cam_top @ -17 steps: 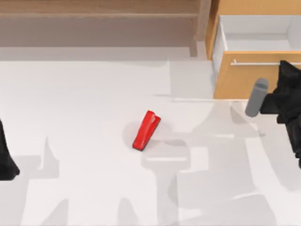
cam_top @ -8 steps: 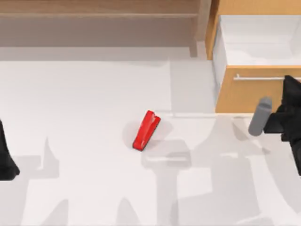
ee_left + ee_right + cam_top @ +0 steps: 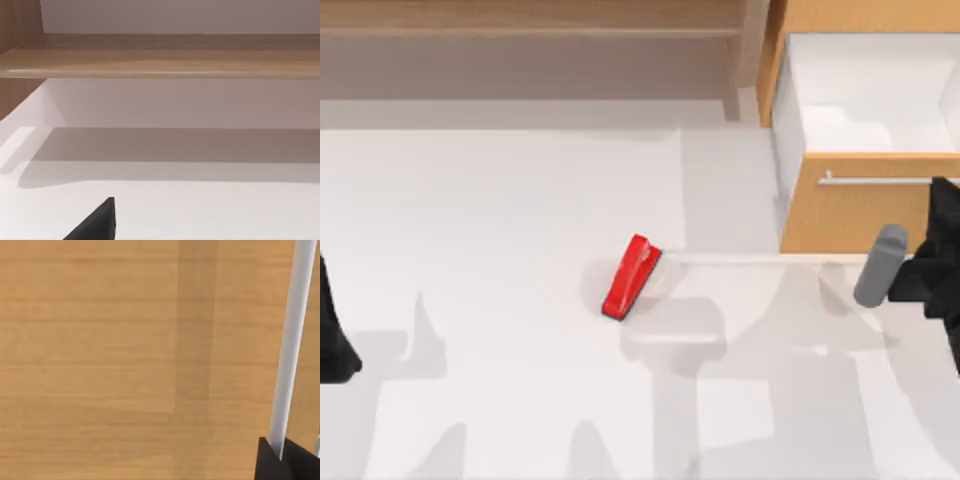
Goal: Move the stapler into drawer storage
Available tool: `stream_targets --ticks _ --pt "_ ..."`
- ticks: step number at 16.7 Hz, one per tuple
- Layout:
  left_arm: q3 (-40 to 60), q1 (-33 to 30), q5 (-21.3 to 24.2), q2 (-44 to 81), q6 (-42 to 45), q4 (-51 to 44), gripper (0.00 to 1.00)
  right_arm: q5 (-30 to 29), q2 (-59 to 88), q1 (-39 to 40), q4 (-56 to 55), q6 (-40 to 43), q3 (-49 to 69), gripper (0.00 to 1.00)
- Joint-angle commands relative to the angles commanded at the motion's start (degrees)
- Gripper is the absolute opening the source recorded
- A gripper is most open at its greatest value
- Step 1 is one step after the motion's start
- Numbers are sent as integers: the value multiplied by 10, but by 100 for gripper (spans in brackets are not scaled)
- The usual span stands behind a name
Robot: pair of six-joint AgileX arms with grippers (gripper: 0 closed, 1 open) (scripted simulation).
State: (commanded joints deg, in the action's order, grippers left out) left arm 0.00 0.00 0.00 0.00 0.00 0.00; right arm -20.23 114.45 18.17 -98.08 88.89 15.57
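my right gripper sits at the front of the drawer, at the right side of the table. in the right wrist view its dark fingertips close around the lower end of the silver bar handle, so i read it as clamped on that handle, with the tan drawer front right up against my wrist camera. from above, the handle runs across the drawer front and meets my claw at its right end. the drawer stands pulled out, its white interior open to view just beyond my claw.

the stapler lies flat on the table, well apart from my right claw, off toward the middle of the table and a little nearer to me than the drawer front. it lies at a slant, with one end pointing roughly toward the drawer side and the other end away from it. nothing touches it.

my left arm is parked at the left edge of the table, about as far from the stapler as my right claw is. the left wrist view shows a dark bit of its gripper over the white tabletop, facing the long brown shelf; i cannot tell whether that claw is open or closed.
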Motion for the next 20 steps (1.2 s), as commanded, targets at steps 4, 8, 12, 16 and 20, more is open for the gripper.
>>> stream_targets --ticks 4,8,12,16,20 --pt "0 0 0 0 0 0 100 0 0 0 0 0 0 38" --pt "0 0 0 0 0 0 100 0 0 0 0 0 0 68" --pt "0 0 0 0 0 0 100 0 0 0 0 0 0 98" --pt "0 0 0 0 0 0 100 0 0 0 0 0 0 100" --pt "0 0 0 0 0 0 100 0 0 0 0 0 0 100"
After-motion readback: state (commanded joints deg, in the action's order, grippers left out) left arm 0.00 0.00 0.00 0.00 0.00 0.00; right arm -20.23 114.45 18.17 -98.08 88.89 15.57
